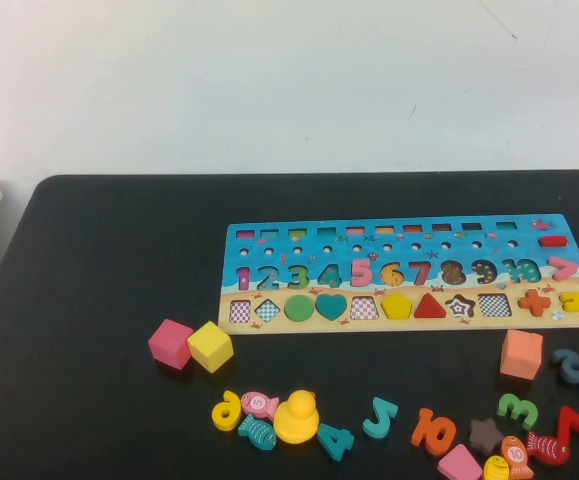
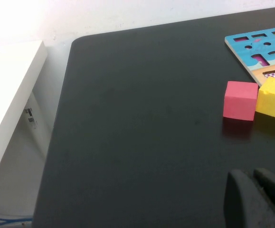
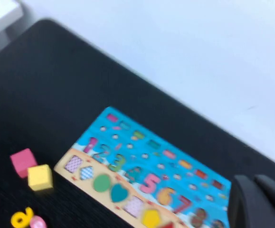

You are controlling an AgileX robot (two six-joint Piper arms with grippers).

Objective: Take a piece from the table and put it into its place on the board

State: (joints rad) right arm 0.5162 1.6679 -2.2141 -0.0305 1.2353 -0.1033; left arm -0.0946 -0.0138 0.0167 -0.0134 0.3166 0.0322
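Well above the board [image 3: 142, 171], right hand [image 3: 265, 204] closed.

The flat yellow pentagon piece [image 1: 396, 305] lies seated in its slot in the board's [image 1: 409, 232] sandy lower band, between a checkered slot at nine o'clock and a red triangle at three. The long board rests flat on the black worktop [image 1: 89, 270].

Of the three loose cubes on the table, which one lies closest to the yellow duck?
The yellow cube, touching the pink cube below the board's left end. The orange cube sits far off to the right of the duck.
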